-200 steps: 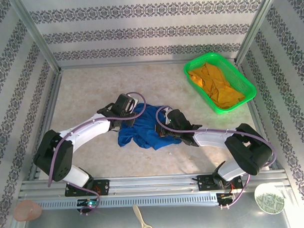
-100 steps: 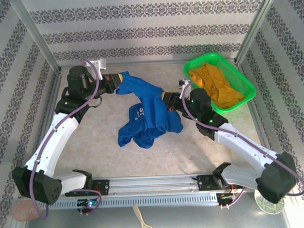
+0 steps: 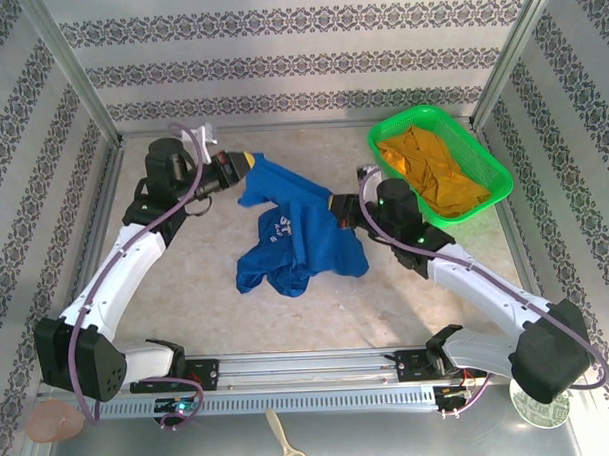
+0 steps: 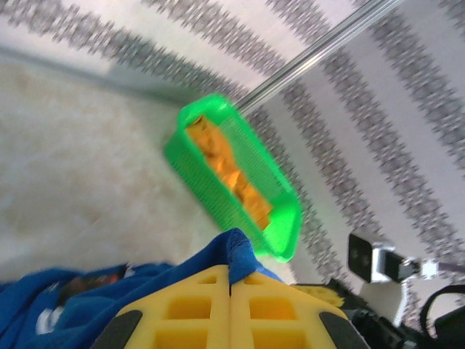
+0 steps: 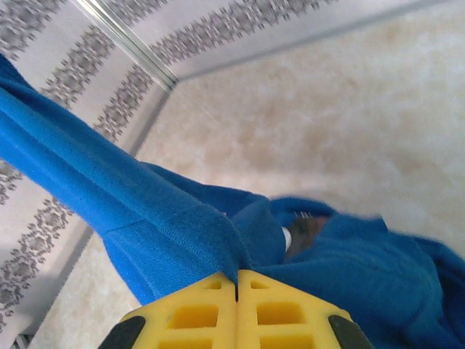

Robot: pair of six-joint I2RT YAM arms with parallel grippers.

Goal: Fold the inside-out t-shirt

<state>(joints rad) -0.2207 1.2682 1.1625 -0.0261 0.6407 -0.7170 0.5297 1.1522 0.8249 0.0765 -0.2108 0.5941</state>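
T-shirt (image 3: pixel 300 233) bunched mid-table, pinched at two spots. Left gripper (image 3: pixel 244 165) closed tight on its far-left edge, right gripper (image 3: pixel 336 202) closed tight on its right edge. Basket (image 3: pixel 396 122) with orange garment (image 3: pixel 433 168) at far right corner.

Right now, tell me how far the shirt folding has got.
Done: left fingers and right fingers are shut on edges of the blue t-shirt. In hand: holding it strung between them. Left: no fold made; the rest lies bunched on the table.
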